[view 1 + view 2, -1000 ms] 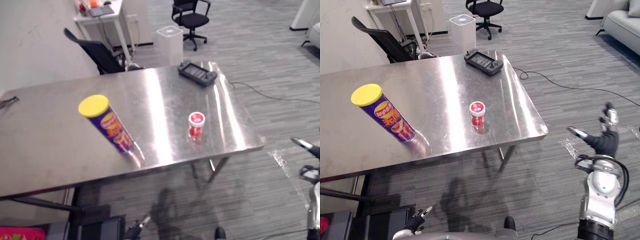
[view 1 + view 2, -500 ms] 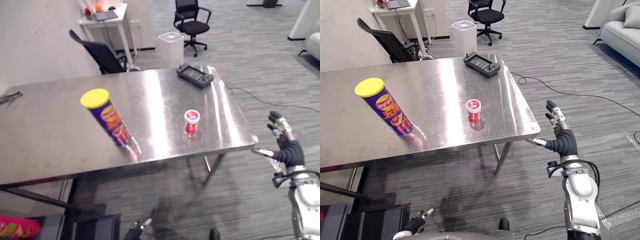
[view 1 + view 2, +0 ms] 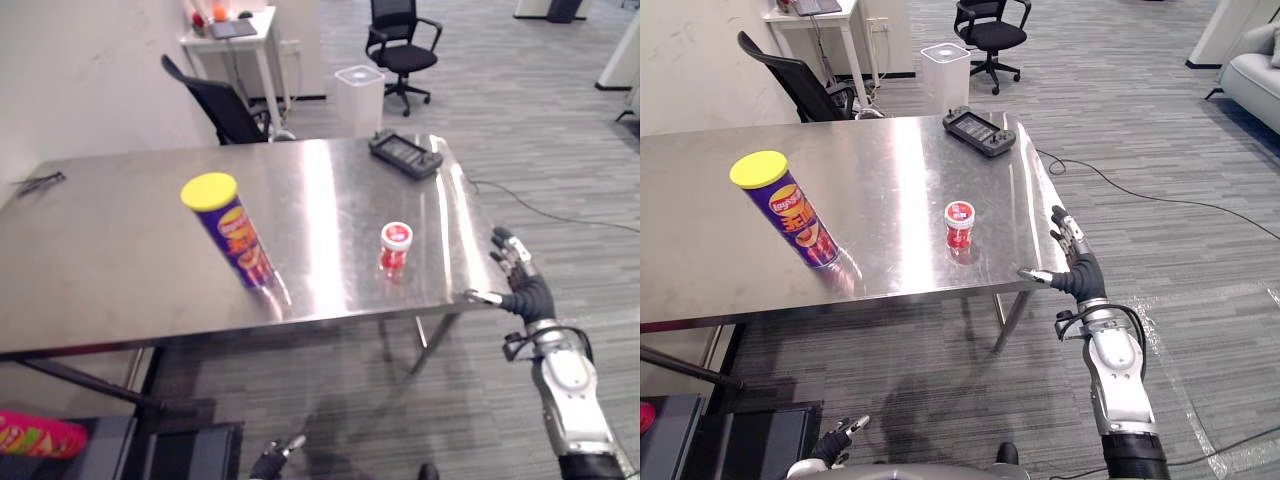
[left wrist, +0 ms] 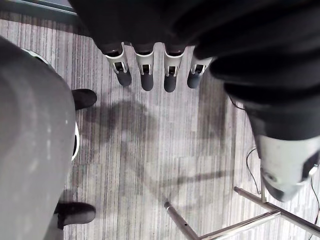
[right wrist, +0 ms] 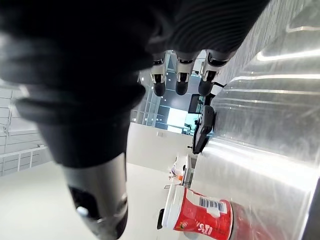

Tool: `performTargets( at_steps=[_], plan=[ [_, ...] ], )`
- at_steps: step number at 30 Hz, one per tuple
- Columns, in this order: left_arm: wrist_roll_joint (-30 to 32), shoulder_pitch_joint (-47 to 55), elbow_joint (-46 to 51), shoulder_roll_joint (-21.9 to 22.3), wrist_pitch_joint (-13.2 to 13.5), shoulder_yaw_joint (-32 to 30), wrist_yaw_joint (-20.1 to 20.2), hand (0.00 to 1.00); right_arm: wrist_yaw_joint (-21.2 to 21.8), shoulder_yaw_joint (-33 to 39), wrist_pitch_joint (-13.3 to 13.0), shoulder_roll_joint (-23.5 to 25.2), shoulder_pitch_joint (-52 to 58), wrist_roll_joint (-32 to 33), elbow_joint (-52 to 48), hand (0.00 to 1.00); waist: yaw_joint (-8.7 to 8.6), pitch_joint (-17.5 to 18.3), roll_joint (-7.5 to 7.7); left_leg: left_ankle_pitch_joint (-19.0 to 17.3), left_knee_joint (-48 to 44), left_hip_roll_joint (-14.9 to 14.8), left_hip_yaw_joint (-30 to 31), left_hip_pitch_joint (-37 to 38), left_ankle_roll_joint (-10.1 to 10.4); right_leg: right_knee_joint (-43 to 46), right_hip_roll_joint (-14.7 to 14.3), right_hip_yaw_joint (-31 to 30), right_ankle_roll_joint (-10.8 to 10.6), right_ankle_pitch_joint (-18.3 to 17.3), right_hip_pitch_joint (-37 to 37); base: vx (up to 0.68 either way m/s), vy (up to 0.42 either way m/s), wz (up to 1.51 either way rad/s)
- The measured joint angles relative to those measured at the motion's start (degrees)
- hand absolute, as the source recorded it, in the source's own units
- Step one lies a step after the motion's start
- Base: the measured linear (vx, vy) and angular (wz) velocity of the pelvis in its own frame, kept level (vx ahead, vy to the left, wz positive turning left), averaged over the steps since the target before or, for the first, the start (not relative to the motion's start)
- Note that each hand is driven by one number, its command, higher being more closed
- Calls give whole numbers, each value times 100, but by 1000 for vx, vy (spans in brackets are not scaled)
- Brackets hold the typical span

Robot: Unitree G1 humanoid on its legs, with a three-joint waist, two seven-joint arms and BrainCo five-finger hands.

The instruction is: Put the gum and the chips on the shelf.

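Splayed right hand (image 3: 1080, 275) off corner of table (image 3: 890, 180) — gum tub (image 3: 959, 224) near

Chips can (image 3: 792, 218) stands left of gum tub (image 3: 959, 224) on table (image 3: 890, 170) (controller (image 3: 980, 131), perhaps, behind).

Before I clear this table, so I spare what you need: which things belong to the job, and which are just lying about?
For the job: chips can, standing on the steel table; gum tub, standing nearer the open right hand.

Lying about: black controller at the table's far corner; white bin, black office chair and small white desk beyond.
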State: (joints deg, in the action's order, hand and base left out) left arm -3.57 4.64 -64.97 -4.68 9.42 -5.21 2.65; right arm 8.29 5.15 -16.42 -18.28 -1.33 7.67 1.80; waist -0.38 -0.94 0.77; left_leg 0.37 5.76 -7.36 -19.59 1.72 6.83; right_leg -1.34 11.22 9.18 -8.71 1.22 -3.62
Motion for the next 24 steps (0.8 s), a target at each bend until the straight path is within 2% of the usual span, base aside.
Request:
performTargets(
  at_steps=[11, 15, 18, 24],
  plan=[
    [-2, -42, 5, 3, -4, 45, -16, 0, -182, -425, 203, 298, -887, 10, 1160, 0, 101, -5, -3, 63, 13, 7, 220, -60, -14, -71, 7, 206, 15, 9, 110, -9, -14, 9],
    [-6, -46, 7, 4, -4, 45, -28, 0, -207, -537, 222, 311, -1015, 12, 1348, 0, 111, -16, -8, 66, 14, 7, 297, -57, -11, -130, 6, 299, 16, 10, 201, 8, -15, 9],
    [-7, -96, 7, 18, -7, 58, -38, 0, -272, -574, 247, 370, -1198, 13, 1527, 0, 206, -57, -23, 67, 15, 7, 292, -61, -10, -165, 0, 302, 40, 26, 208, 3, -5, 1],
    [-9, -98, 67, 23, -9, 63, -78, 0, -409, -576, 284, 471, -1569, 17, 1719, 0, 220, -128, -31, 67, 16, 11, 327, -60, -11, -213, 1, 351, 40, 27, 262, 3, -6, 3]
  ],
)
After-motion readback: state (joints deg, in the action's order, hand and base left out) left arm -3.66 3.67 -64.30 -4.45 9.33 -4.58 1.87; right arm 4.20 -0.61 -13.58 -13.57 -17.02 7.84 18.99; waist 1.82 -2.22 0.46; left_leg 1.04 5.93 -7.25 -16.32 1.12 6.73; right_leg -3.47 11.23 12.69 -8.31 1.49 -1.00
